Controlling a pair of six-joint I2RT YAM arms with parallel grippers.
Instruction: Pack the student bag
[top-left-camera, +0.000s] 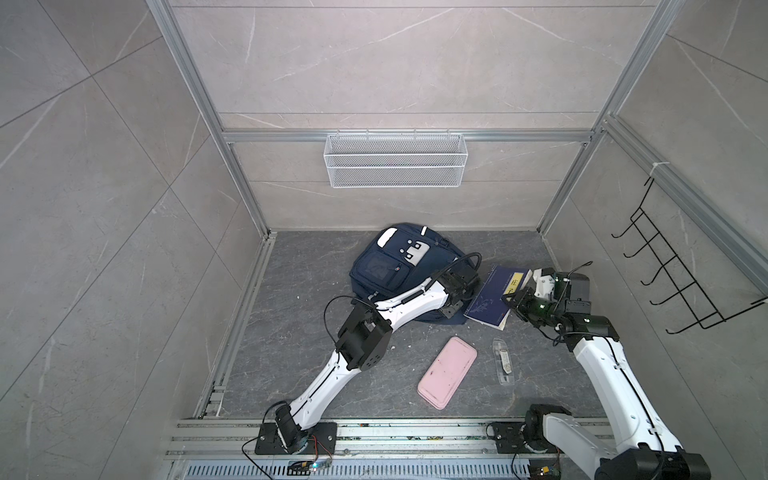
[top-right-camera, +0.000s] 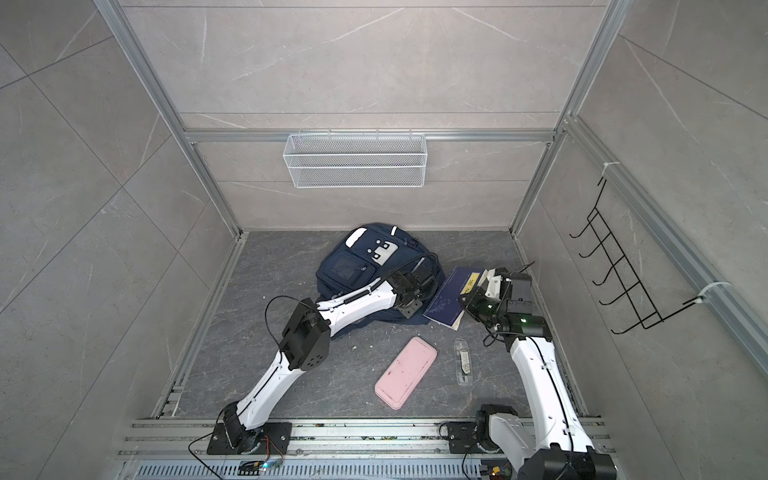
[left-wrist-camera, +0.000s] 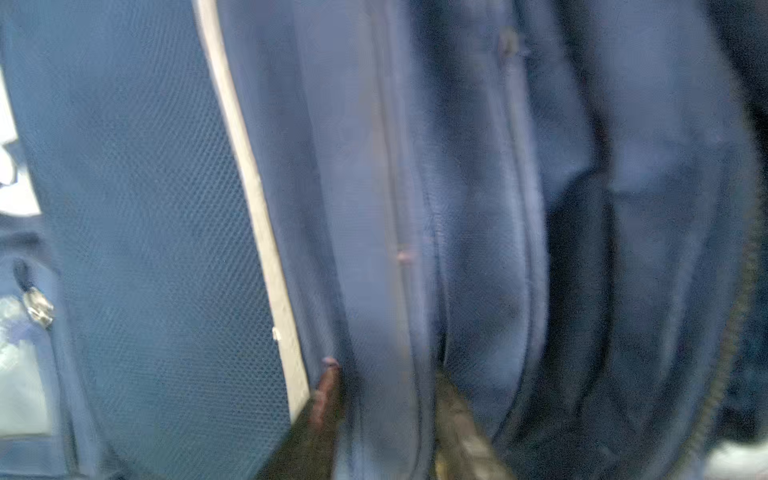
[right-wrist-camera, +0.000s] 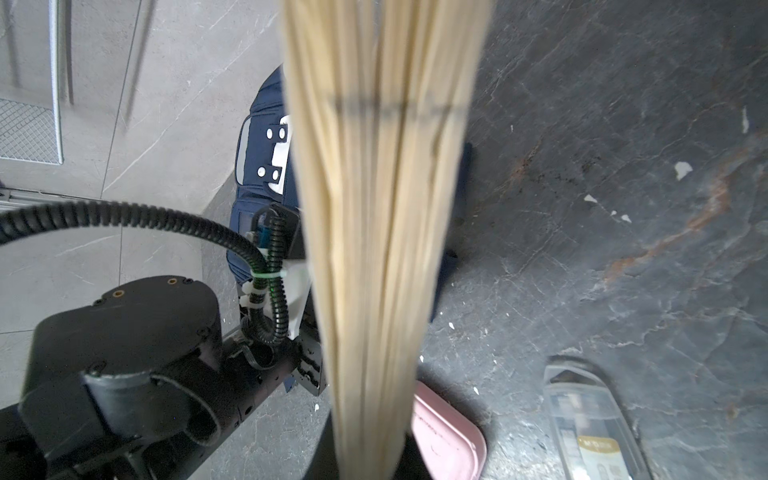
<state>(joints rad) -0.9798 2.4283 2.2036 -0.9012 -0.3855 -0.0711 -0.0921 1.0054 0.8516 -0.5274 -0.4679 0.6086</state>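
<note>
The right claw (top-left-camera: 510, 300) pinches the book (top-left-camera: 492, 297) just beside the bag (top-left-camera: 390, 266), which lies under the left claw (left-wrist-camera: 382, 411); whether that claw grips I cannot tell. Best to hold the bag wide open before sliding the book in.

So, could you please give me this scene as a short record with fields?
backpack: navy, lying on the floor
left gripper: against the backpack's fabric, grip unclear
right gripper: shut on the book, beside the backpack
loose on floor: pink case, clear case
</note>
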